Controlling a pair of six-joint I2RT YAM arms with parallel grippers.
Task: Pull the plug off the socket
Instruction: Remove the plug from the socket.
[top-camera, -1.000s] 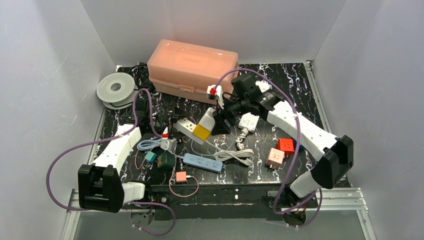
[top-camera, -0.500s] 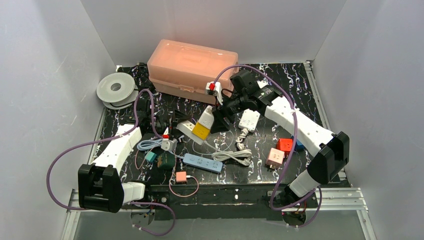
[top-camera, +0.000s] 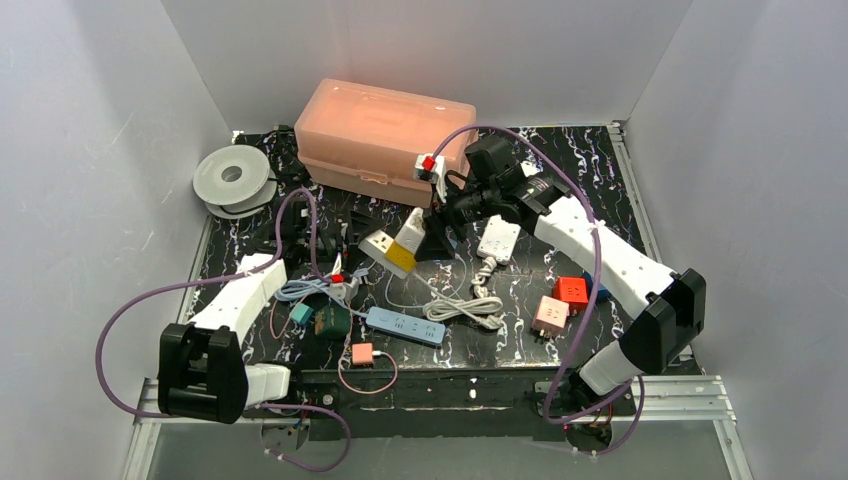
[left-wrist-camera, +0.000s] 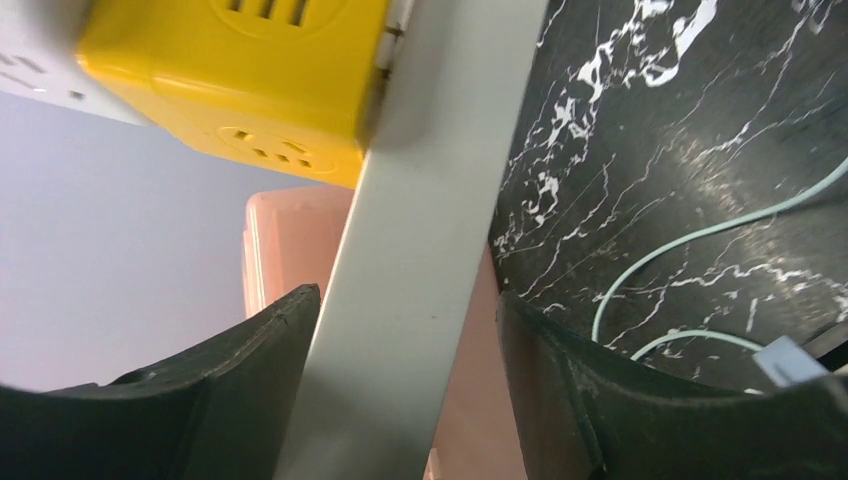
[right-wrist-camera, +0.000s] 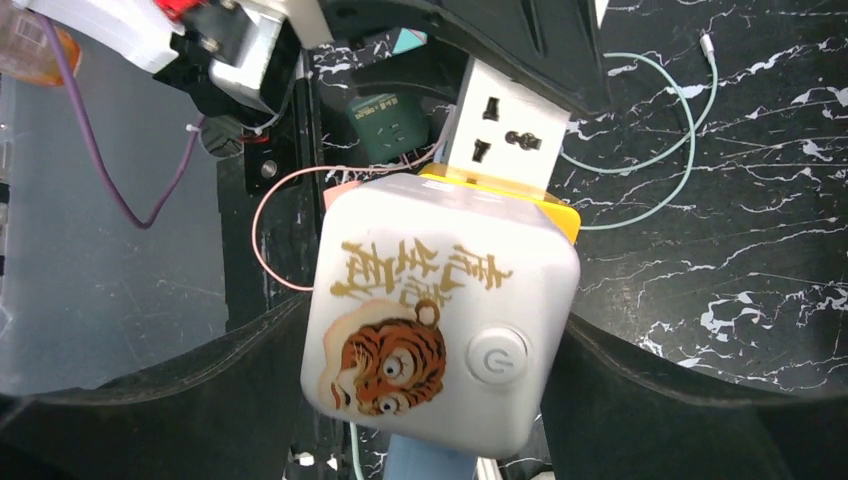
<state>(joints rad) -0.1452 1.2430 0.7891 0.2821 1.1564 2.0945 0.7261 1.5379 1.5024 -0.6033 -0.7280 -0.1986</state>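
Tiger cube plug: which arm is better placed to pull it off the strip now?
Right. The right gripper straddles the tiger cube plug; the left gripper clamps the white strip as anchor.

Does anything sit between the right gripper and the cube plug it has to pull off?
Nothing visible. The cube plug sits between the fingers of the right gripper, with no cable in the gaps. It is seated on the yellow cube plug in the power strip, which runs between the fingers of the left gripper.
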